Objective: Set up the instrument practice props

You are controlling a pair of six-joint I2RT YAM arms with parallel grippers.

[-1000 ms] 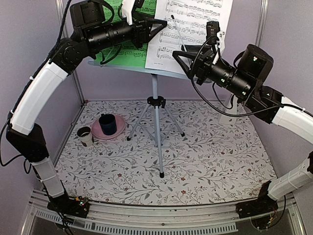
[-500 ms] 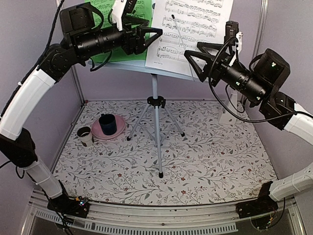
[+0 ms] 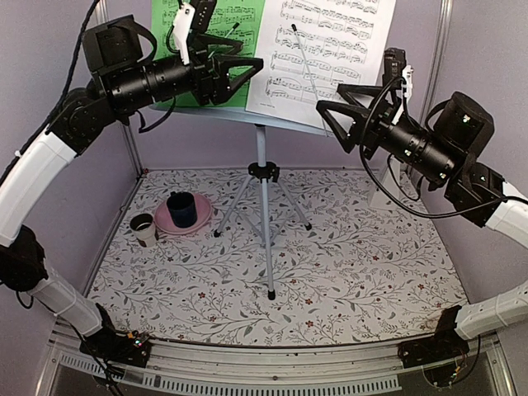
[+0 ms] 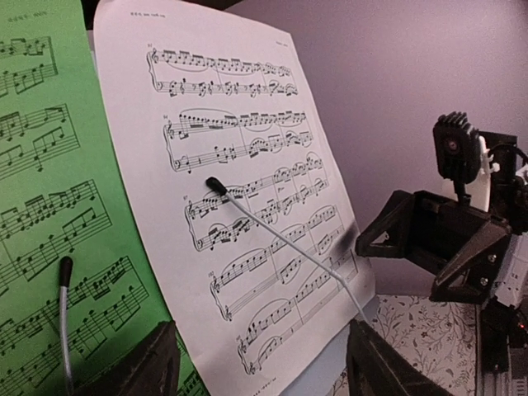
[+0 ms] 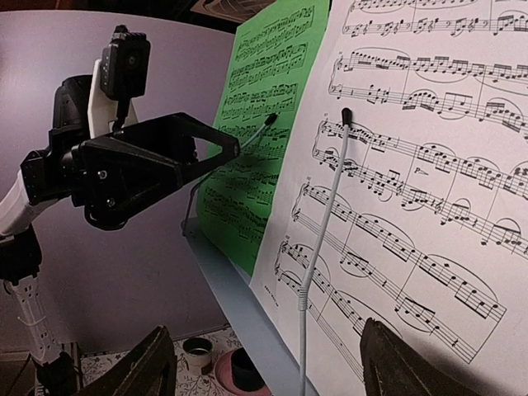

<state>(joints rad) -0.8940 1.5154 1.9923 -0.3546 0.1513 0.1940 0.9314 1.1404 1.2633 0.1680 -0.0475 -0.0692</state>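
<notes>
The pale grey tripod music stand (image 3: 262,206) stands mid-table. Its desk ledge (image 3: 227,115) holds a green sheet (image 3: 235,29) on the left and a white sheet (image 3: 330,41) overlapping its right edge. A thin wire retainer with a black tip lies across each sheet (image 4: 280,239) (image 5: 326,214). My left gripper (image 3: 247,70) is open and empty in front of the green sheet, touching nothing (image 4: 264,363). My right gripper (image 3: 326,124) is open and empty, facing the white sheet's lower right (image 5: 264,363). The white metronome (image 3: 384,196) is mostly hidden behind my right arm.
A dark blue cup (image 3: 182,209) sits on a pink plate (image 3: 163,223) at the left of the floral cloth, with a small white cup (image 3: 143,228) beside it. Purple walls close in on the left, back and right. The tripod legs (image 3: 271,280) spread across the middle.
Both grippers have drawn back from the sheets, the left one leftward and the right one rightward. The sheets stay on the stand.
</notes>
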